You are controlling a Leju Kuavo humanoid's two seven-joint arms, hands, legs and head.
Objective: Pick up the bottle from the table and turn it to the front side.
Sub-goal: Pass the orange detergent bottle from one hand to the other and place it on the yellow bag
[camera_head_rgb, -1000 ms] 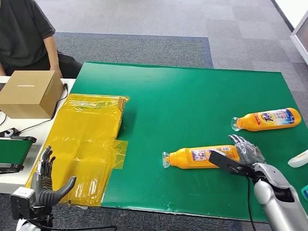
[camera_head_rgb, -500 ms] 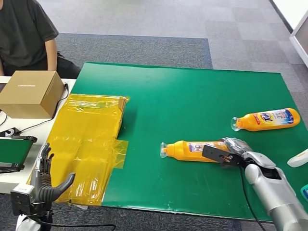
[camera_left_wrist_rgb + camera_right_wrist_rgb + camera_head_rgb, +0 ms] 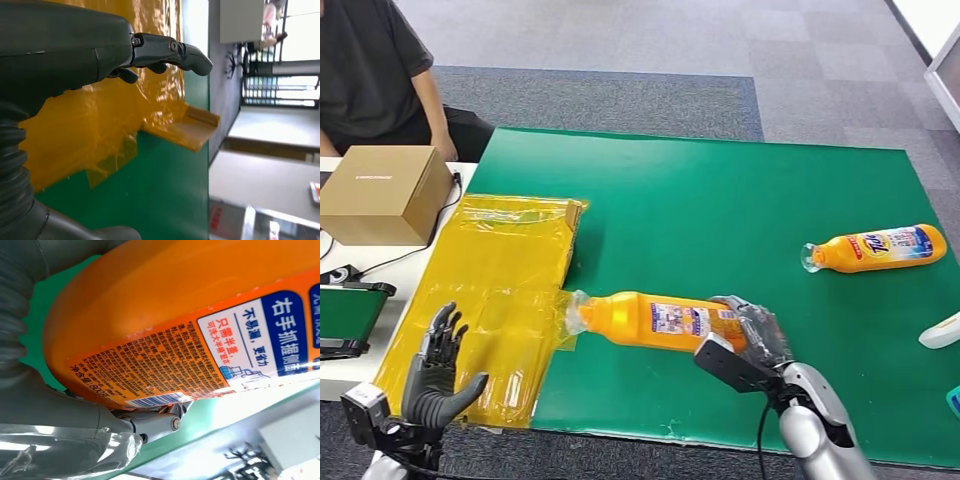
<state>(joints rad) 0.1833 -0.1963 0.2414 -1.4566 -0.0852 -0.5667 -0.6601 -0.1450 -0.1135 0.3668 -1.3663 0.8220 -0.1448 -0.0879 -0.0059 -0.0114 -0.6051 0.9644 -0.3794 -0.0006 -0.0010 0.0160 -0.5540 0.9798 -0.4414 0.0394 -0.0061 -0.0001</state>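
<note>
My right hand (image 3: 743, 340) grips the base end of an orange bottle (image 3: 652, 319) with a clear cap, held lifted above the green mat (image 3: 712, 210), cap pointing left toward the yellow bags. The right wrist view shows the bottle (image 3: 196, 325) close up, its back label of small print facing the camera, with the fingers (image 3: 94, 415) under it. A second orange bottle (image 3: 877, 247) lies on the mat at the right, front label up. My left hand (image 3: 437, 375) hovers open near the table's front left edge, its fingers (image 3: 170, 50) spread over the yellow plastic.
Yellow plastic bags (image 3: 493, 290) cover the mat's left side. A cardboard box (image 3: 384, 195) sits on the white table at far left, with a person (image 3: 373, 70) seated behind it. A white object (image 3: 940, 330) lies at the right edge.
My right hand has lifted the bottle off the mat and carried it left, the cap now reaching the yellow bags. My left hand has turned slightly and stayed open.
</note>
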